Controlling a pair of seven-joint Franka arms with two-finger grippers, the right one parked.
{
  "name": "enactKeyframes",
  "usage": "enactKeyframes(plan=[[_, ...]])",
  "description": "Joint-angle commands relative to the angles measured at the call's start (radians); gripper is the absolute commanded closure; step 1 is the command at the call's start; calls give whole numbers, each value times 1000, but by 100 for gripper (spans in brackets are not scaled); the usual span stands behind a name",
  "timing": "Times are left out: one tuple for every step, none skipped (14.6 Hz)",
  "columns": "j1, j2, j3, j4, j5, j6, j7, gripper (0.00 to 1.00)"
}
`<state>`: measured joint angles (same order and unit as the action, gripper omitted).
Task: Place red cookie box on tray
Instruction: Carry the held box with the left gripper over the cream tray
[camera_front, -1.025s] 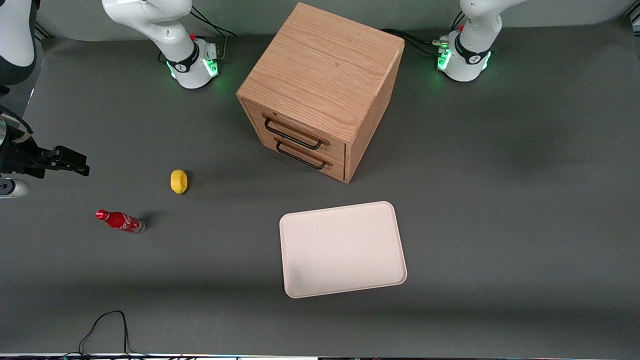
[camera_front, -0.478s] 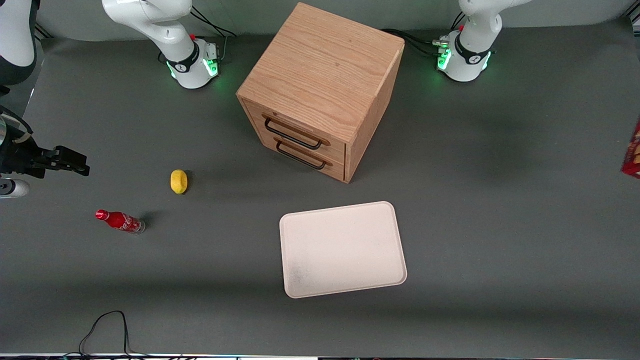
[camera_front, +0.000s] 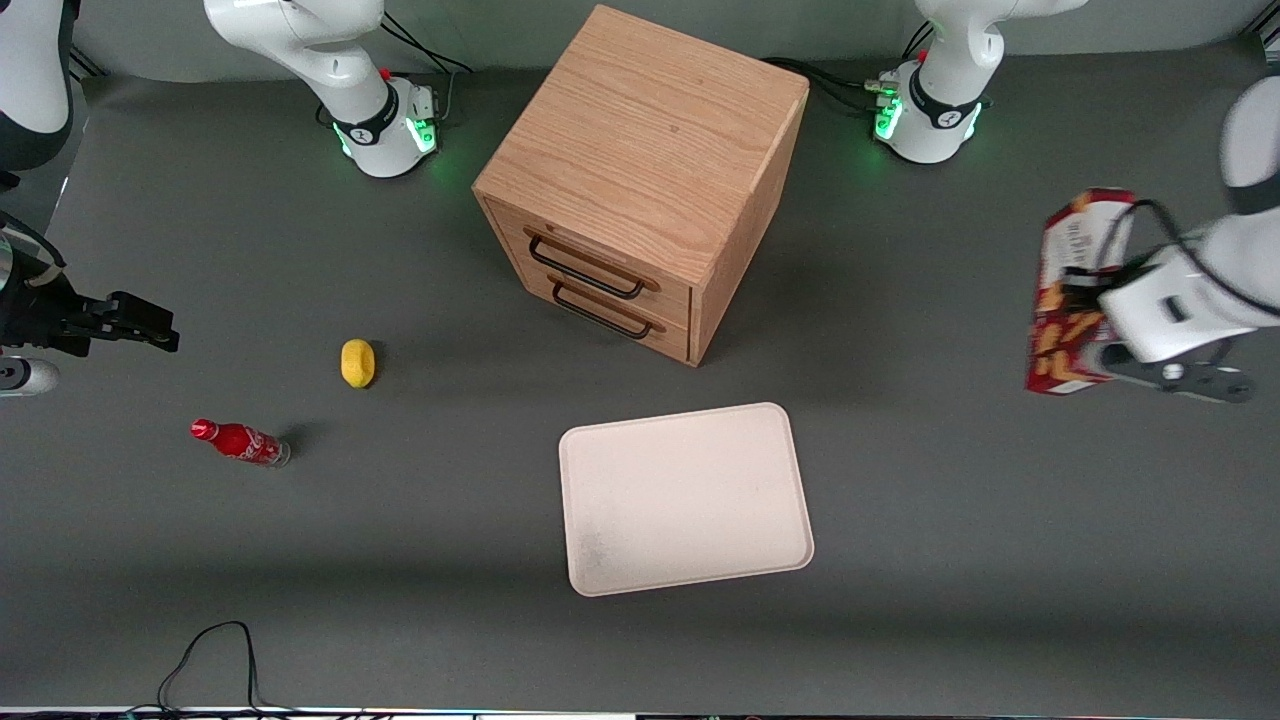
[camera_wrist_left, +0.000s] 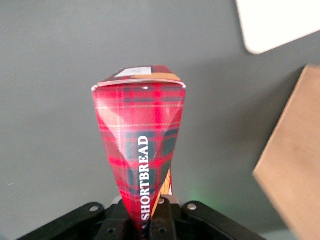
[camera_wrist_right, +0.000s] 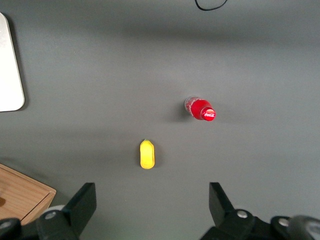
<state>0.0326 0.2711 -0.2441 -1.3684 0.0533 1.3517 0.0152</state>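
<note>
Carrying the red cookie box (camera_front: 1070, 235) through the air with the gripper (camera_front: 1085, 300), fingers closed on the two wide faces of the carton and holding it firmly. Held above the worktop (camera_front: 950, 480) at the working arm's end, touching nothing, well apart from the tray (camera_front: 685, 498). Seen from the wrist camera as hanging long and slim away from the fingers, gripped around the middle of its length.

Judged as the transport step: box already lifted, placing not yet done.

To do it well:
- Move sideways toward the tray, which lies nearer to the front camera than the wooden cabinet (camera_front: 650, 130). Keep to the camera's side of the cabinet corner and avoid brushing it with either end of the box.
- Keep the height during the travel and go down only when over the middle of the tray, not over its rim.
- Move smoothly. With such a long carton held near its middle, probably some swing or slip between the fingers on a sudden stop.
- Lower until the box meets the tray surface, or nearly so, before letting go. Better to lay it on a wide face than stand it on the narrow end, because of likely tipping.
- Open the fingers fully, then rise straight up, so as not to drag the box off.

No need to go near the lemon (camera_front: 357, 362) and the small red bottle (camera_front: 240, 442), both toward the parked arm's end.
</note>
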Motion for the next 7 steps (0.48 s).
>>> enactKeyframes(plan=[[-32,127,-99,86,-3,85,-238,100],[-63,163,-104,87,-3,149,-286,100],[-101,198,-104,87,-3,217,-331,100],[-132,235,-104,89,-1,275,-380,100],[-175,273,-103,98,5,341,-441,100],[-206,311,-98,118,8,384,-495,100],[-235,357,-98,153,20,411,-541,100]])
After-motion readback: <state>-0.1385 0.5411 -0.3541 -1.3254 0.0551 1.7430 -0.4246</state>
